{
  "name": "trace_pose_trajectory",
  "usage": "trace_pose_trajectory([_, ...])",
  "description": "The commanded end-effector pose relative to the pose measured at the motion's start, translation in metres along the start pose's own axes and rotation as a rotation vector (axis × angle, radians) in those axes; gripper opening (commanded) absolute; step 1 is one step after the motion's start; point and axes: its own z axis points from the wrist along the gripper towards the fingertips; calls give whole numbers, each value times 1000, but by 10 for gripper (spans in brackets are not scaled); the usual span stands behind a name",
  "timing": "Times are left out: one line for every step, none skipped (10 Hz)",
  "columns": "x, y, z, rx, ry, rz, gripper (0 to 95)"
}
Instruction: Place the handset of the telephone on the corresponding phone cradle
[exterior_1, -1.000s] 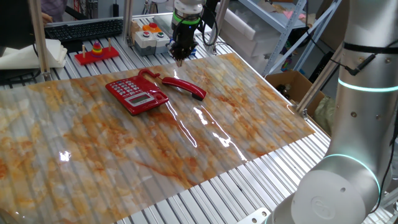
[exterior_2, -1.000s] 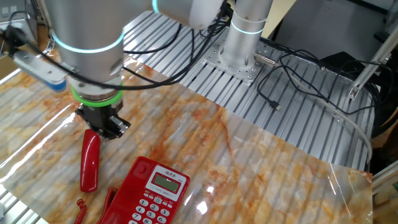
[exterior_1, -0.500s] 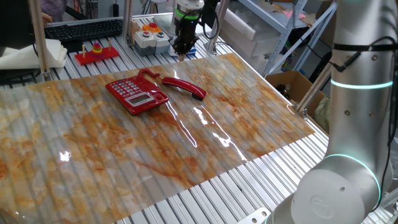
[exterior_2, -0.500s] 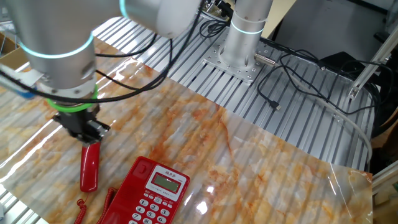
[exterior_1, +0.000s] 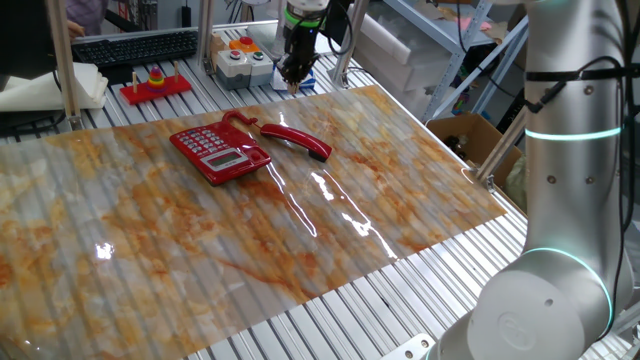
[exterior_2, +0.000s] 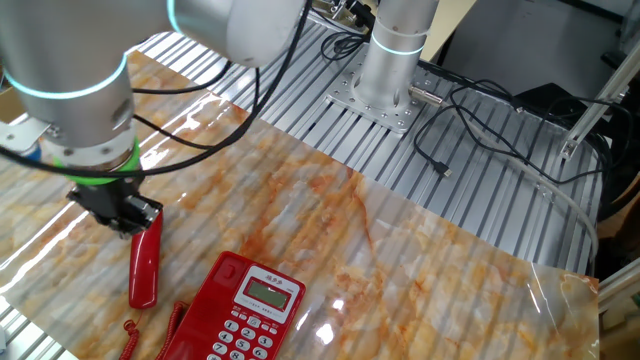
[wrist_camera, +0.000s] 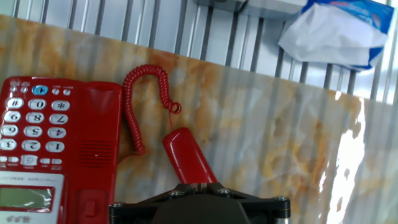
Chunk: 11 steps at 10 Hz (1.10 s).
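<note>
The red handset (exterior_1: 296, 139) lies on the marbled mat, just right of the red telephone (exterior_1: 220, 152), joined by a coiled red cord (wrist_camera: 140, 93). It also shows in the other fixed view (exterior_2: 145, 258) and the hand view (wrist_camera: 188, 158). The telephone (wrist_camera: 50, 155) shows its grey-white keypad, and its red phone cradle (wrist_camera: 99, 155) is bare. My gripper (exterior_1: 290, 82) hangs above the mat's far edge, over the handset's end, apart from it. Its fingertips (wrist_camera: 196, 185) are pressed together with nothing between them. It also appears in the other fixed view (exterior_2: 125, 215).
A red tray with stacking rings (exterior_1: 155, 85), a button box (exterior_1: 240, 55) and a keyboard (exterior_1: 135, 45) stand behind the mat. A white tissue pack (wrist_camera: 336, 31) lies on the slatted table. The arm's base (exterior_2: 390, 60) and black cables (exterior_2: 480, 110) are beside the mat.
My gripper has drifted toward the mat's far edge, away from the handset. The handset and telephone have not moved.
</note>
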Motion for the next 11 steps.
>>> trace_pose_trajectory([2, 3, 2, -49, 34, -8, 0])
trace_pose_trajectory([2, 4, 3, -47, 31, -8, 0])
trace_pose_trajectory([2, 4, 3, -46, 30, -7, 0])
trace_pose_trajectory([2, 4, 3, -48, 31, -8, 0])
trace_pose_trajectory([2, 4, 3, -50, 32, -8, 0])
trace_pose_trajectory([2, 4, 3, -51, 32, -8, 0])
trace_pose_trajectory([2, 4, 3, -50, 32, -8, 0])
trace_pose_trajectory([2, 4, 3, -39, 33, 4, 0])
trace_pose_trajectory([3, 3, 3, -41, 33, 111, 0])
trace_pose_trajectory([3, 3, 3, -73, 30, 228, 0])
trace_pose_trajectory([3, 3, 3, -86, 27, 265, 0])
